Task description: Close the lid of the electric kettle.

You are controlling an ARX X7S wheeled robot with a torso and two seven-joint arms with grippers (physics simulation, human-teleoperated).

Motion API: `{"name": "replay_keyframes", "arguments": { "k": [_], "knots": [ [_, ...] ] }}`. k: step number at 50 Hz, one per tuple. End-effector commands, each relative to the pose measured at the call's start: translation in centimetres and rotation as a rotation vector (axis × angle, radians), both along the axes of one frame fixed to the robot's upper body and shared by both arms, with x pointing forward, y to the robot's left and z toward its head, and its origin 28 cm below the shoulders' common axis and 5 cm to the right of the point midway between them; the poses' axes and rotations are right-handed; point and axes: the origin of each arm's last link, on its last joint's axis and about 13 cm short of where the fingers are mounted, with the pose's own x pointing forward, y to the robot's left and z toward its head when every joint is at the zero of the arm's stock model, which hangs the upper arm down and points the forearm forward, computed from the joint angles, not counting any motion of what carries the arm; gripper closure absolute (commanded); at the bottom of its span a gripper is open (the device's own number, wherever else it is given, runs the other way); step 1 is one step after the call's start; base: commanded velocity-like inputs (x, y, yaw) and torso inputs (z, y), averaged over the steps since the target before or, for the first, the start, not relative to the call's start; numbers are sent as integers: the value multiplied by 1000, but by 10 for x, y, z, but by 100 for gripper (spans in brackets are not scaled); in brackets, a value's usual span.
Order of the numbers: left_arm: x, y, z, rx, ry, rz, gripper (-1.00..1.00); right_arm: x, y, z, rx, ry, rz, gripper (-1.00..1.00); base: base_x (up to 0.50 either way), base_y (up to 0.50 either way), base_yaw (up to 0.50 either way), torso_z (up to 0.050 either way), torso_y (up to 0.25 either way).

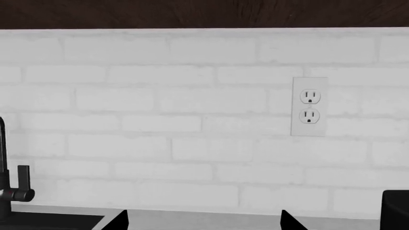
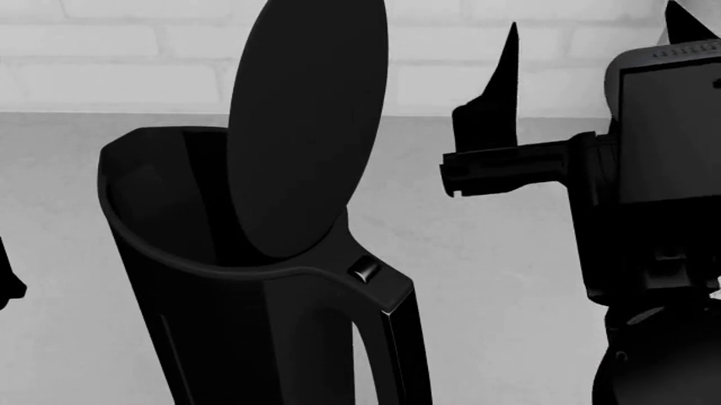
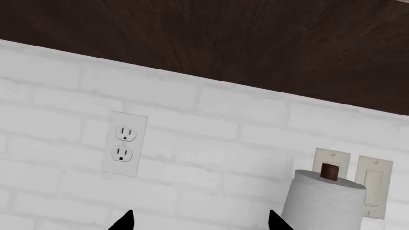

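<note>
The electric kettle point(image 2: 242, 337) is glossy black and stands in the near middle of the head view, its loop handle point(image 2: 400, 346) to the right and toward me. Its lid point(image 2: 306, 126), a flat matte black oval, stands upright and open above the rim, hinged by the small lever point(image 2: 364, 270). My right gripper point(image 2: 593, 21) is open to the right of the lid, level with it, fingers pointing up and apart from it. In the right wrist view the gripper point(image 3: 201, 221) holds nothing. My left gripper point(image 1: 204, 223) is open and empty, facing the wall; the kettle's edge shows there at the right.
A white brick wall runs behind the grey counter point(image 2: 507, 219). An outlet point(image 1: 310, 106) shows in the left wrist view, with a black faucet point(image 1: 5, 187) and the kettle's edge point(image 1: 396, 208). The right wrist view shows an outlet point(image 3: 123, 143), a paper towel roll point(image 3: 323, 203) and a switch point(image 3: 374, 187).
</note>
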Motion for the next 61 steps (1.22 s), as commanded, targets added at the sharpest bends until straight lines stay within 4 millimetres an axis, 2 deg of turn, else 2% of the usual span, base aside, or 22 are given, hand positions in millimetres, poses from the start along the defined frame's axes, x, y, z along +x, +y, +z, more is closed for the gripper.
{"name": "replay_keyframes", "arguments": {
  "k": [1,12,22,35,43,53,61],
  "knots": [
    [-1,0,1,-3,-6,9,-100,19,8,8,-52,-24,25,-100,0,0,0,0,0],
    [-3,1,2,-6,-9,17,-100,35,15,6,-110,-31,28,-100,0,0,0,0,0],
    [-4,1,1,-11,-12,25,-100,49,33,11,-138,-40,113,-100,0,0,0,0,0],
    [-9,3,-1,-18,-12,46,-100,56,48,13,-158,-39,187,-100,0,0,0,0,0],
    [-10,1,-3,-22,-7,51,-100,53,40,23,-138,-70,163,-100,0,0,0,0,0],
    [-10,-2,-3,-20,-7,44,-100,39,25,50,-108,-158,93,-100,0,0,0,0,0],
    [-9,-1,0,-13,-11,39,-100,27,20,53,-112,-187,65,-100,0,0,0,0,0]
  ]
}}
